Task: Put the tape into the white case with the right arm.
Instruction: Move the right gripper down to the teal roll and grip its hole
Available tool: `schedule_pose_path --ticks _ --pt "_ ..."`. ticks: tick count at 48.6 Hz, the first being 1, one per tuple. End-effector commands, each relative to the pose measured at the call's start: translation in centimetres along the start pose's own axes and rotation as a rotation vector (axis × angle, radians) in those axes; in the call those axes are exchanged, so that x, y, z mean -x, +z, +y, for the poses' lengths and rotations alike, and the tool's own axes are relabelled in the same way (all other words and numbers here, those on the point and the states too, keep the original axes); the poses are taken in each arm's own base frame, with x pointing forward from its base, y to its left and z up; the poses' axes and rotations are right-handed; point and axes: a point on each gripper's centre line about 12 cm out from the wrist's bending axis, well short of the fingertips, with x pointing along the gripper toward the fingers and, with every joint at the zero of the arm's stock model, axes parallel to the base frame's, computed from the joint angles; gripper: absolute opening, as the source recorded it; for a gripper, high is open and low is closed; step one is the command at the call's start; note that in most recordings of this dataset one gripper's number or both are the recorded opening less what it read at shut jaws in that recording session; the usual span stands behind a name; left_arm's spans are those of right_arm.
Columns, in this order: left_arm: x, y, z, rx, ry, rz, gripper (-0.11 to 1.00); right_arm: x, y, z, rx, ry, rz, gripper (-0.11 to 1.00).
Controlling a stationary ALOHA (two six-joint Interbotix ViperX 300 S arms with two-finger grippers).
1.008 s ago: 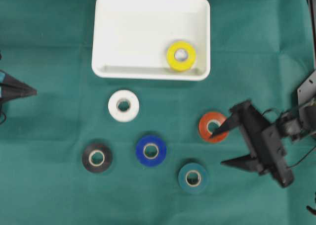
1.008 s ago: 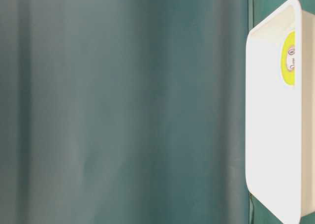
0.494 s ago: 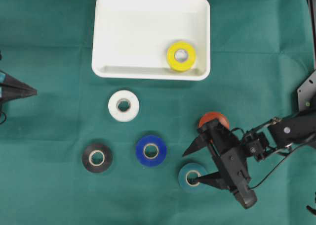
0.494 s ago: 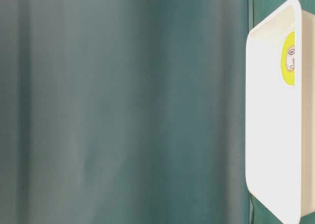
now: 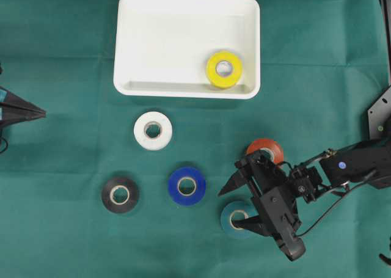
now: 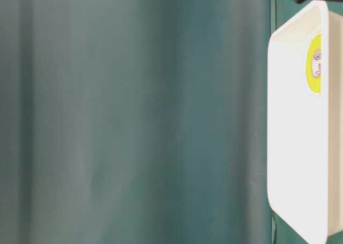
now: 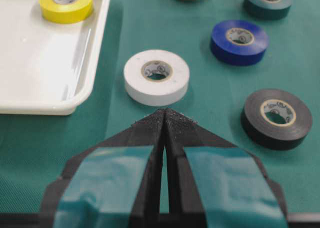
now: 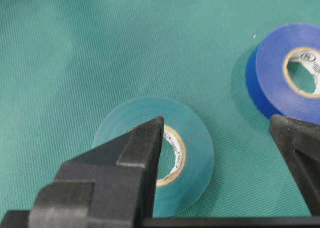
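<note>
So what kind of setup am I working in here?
Most likely a lab tabletop rig for manipulation practice: a plain green cloth over the surface, loose tape rolls such as the blue roll, and a white case as the drop target.

Glossy plastic white case [image 5: 187, 21]; matt woven green cloth [image 5: 73, 241].

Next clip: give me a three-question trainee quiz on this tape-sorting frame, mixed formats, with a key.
1. True or false: the yellow tape lies inside the white case.
2. How many tape rolls lie on the green cloth outside the case? A) three B) five C) six
3. Fill in: the open right gripper has one finger over the core of the ____ tape.

Key: 1 true; 2 B; 3 teal.
</note>
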Motion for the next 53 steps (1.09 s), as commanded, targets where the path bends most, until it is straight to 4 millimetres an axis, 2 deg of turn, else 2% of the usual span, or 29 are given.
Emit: schedule_pose_path --ticks 1,21,40,44,49,53 --pt "-0.1 0.4 0.0 0.001 -0.002 -0.011 0.01 -0.2 0.7 0.2 0.005 0.004 -0.02 0.57" --pt "-0.1 0.4 0.0 0.001 -0.002 -0.009 0.01 -1.5 -0.3 -0.5 -0.002 -0.032 0.16 0.57" --pt "-0.1 0.3 0.0 0.001 -0.003 -0.008 0.01 -2.4 -0.3 -0.6 -0.004 -0.034 0.169 0.55" --pt "-0.1 0.3 0.0 0.001 -0.002 -0.008 0.01 -2.5 -0.3 -0.7 -0.002 -0.035 0.171 0.46" --pt "-0.1 0.3 0.0 0.003 -0.002 -0.008 0.01 -2.4 -0.2 -0.7 0.001 -0.037 0.177 0.2" --pt "-0.1 0.3 0.0 0.001 -0.002 -0.008 0.01 -2.4 -0.2 -0.8 0.001 -0.039 0.186 0.08"
